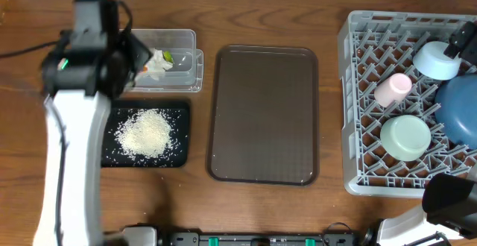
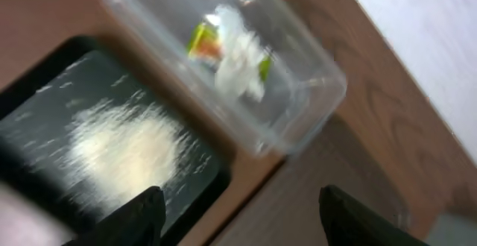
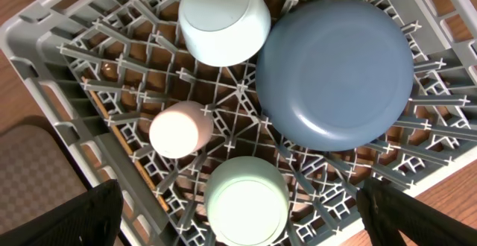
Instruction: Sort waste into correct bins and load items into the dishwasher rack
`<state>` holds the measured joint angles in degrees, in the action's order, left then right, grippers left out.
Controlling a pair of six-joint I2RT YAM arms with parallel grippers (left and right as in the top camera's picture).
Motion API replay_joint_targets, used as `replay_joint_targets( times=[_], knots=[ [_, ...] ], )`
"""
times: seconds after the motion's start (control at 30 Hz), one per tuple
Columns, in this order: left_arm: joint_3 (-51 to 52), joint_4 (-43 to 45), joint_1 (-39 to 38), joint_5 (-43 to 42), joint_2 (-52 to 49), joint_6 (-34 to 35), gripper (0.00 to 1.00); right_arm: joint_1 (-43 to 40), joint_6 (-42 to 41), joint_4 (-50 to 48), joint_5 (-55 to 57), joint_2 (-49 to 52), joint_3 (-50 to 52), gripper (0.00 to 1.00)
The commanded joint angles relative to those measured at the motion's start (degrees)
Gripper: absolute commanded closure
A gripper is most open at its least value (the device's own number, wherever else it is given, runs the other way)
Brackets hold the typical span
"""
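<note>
- Left gripper (image 2: pixel 240 209): fingers partly open, nothing between them, touching nothing; hangs over the black tray (image 1: pixel 182 110) and clear tub (image 1: pixel 188 36).
- Right gripper (image 3: pixel 240 194): fingers spread fully, holding nothing, above the dishwasher rack (image 1: pixel 350 89).
- Clear tub: contains crumpled tissue (image 2: pixel 238 60) and snack wrapper (image 2: pixel 203 41), touching each other.
- Black tray: bears heaped rice grains (image 1: pixel 145 133).
- Dishwasher rack: dark blue bowl (image 3: pixel 335 74), mint-green bowl (image 3: pixel 246 216), light blue bowl (image 3: pixel 223 19), all upturned; pink cup (image 3: pixel 179 130) between them.
- Brown serving tray (image 1: pixel 264 112): between bins and rack.

3 bowls (image 3: pixel 335 74) (image 3: pixel 223 19) (image 3: pixel 246 201). 1 each: cup (image 3: pixel 179 130), rack (image 1: pixel 350 127), tub (image 1: pixel 186 41), black tray (image 1: pixel 184 112), brown tray (image 1: pixel 264 115), tissue (image 2: pixel 238 63), wrapper (image 2: pixel 201 41), rice pile (image 1: pixel 147 133).
</note>
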<state>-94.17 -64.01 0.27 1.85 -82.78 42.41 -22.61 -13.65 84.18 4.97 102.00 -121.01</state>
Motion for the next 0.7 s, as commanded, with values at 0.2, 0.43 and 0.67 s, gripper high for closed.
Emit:
replay_joint_targets(
  times=[0.2,0.43,0.67],
  knots=[
    [1.5,-19.1,0.1,-1.4,15.2,-5.3,0.27,-0.2,-0.9,0.0,0.6,0.3,0.0,0.01],
    [2.4,-32.6,0.1,-1.4,22.6,-5.3,0.13,-0.2,-0.9,0.0,0.6,0.3,0.0,0.01],
    [2.4,-32.8,0.2,-1.4,26.0,-5.3,0.11,-0.2,-0.9,0.0,0.6,0.3,0.0,0.01]
  ],
)
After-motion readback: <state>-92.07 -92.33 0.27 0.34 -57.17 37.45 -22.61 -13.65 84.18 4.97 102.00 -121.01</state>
